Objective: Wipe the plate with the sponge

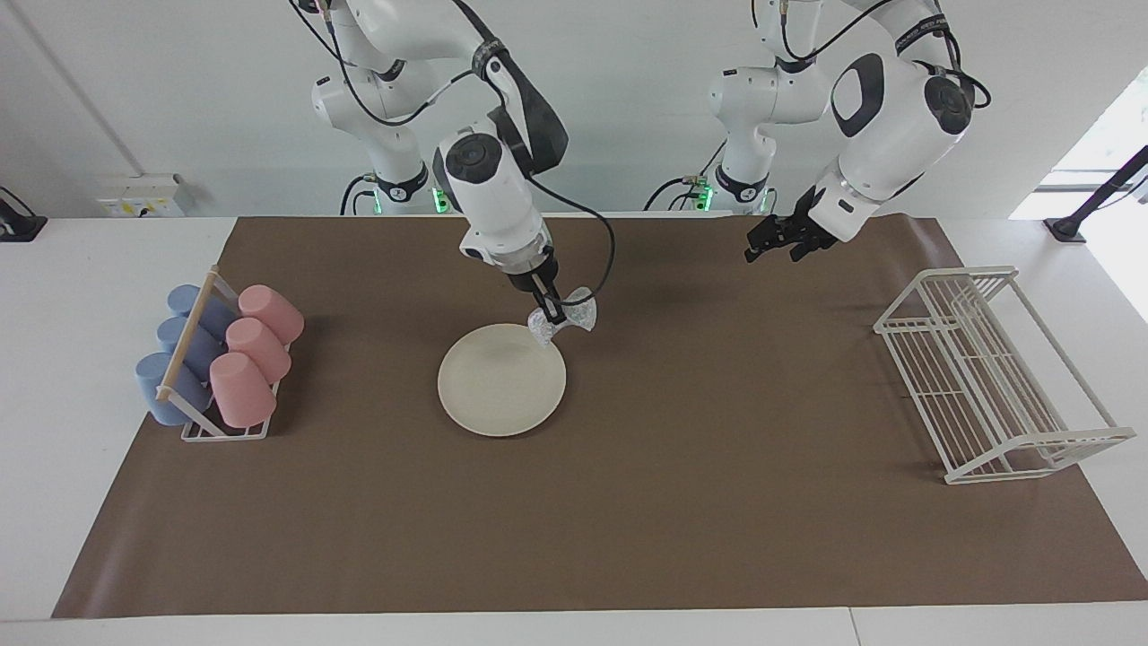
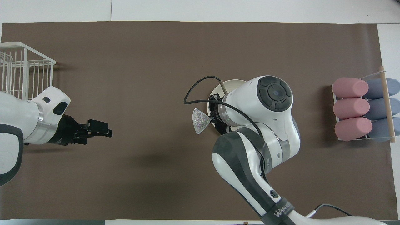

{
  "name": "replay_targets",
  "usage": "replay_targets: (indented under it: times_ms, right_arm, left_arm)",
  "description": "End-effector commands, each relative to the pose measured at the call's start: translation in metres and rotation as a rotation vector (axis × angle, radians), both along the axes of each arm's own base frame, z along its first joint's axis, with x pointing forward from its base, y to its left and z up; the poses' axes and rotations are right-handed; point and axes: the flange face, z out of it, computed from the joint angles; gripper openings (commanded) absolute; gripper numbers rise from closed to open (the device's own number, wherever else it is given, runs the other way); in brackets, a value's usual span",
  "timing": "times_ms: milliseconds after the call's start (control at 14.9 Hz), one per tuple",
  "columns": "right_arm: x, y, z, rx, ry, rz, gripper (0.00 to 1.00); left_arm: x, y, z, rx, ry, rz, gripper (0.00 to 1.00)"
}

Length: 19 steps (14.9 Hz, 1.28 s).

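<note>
The cream-white plate (image 1: 501,379) lies flat on the brown mat, bare in the facing view. In the overhead view my right arm hides most of it, and only a sliver of the plate (image 2: 230,83) shows. My right gripper (image 1: 556,316) (image 2: 214,117) is shut on the silvery sponge (image 1: 581,314) (image 2: 199,120). It holds the sponge in the air, clear of the plate, over the plate's edge toward the left arm's end. My left gripper (image 1: 775,248) (image 2: 105,132) waits open and empty above the mat, toward the wire rack.
A small rack of pink and blue cups (image 1: 220,359) (image 2: 362,109) stands at the right arm's end of the mat. A white wire rack (image 1: 987,372) (image 2: 18,72) stands at the left arm's end. The right arm's black cable (image 2: 200,90) loops beside the plate.
</note>
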Motion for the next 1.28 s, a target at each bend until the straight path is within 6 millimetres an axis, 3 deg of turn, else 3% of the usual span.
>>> replay_targets:
  times_ms: [0, 202, 403, 605, 807, 941, 1076, 1210]
  right_arm:
    - [-0.008, 0.013, 0.062, -0.033, 0.018, -0.019, 0.0]
    - [-0.04, 0.021, 0.131, -0.059, -0.003, -0.083, 0.0]
    - [-0.072, 0.027, 0.166, -0.057, -0.006, -0.133, 0.0]
    - [-0.092, 0.052, 0.166, -0.071, -0.003, -0.189, 0.0]
    - [-0.093, 0.056, 0.168, -0.053, -0.02, -0.199, 0.0]
    - [-0.098, 0.075, 0.16, -0.042, -0.03, -0.205, 0.0]
    - [-0.095, 0.075, 0.143, -0.124, -0.085, -0.188, 0.0]
    - [-0.09, 0.071, 0.138, -0.16, -0.11, -0.183, 0.0]
  left_arm:
    - [0.004, -0.002, 0.01, -0.162, 0.015, 0.11, 1.0]
    - [0.006, -0.014, 0.02, -0.346, 0.04, 0.181, 1.0]
    - [0.006, -0.022, 0.026, -0.492, 0.06, 0.245, 1.0]
    - [0.003, -0.027, 0.03, -0.638, 0.087, 0.313, 1.0]
    - [-0.001, -0.044, 0.032, -0.739, 0.127, 0.33, 1.0]
    - [-0.008, -0.061, 0.029, -0.766, 0.141, 0.293, 1.0]
    - [-0.015, -0.078, 0.025, -0.824, 0.126, 0.234, 1.0]
    - [-0.021, -0.086, 0.022, -0.87, 0.152, 0.177, 1.0]
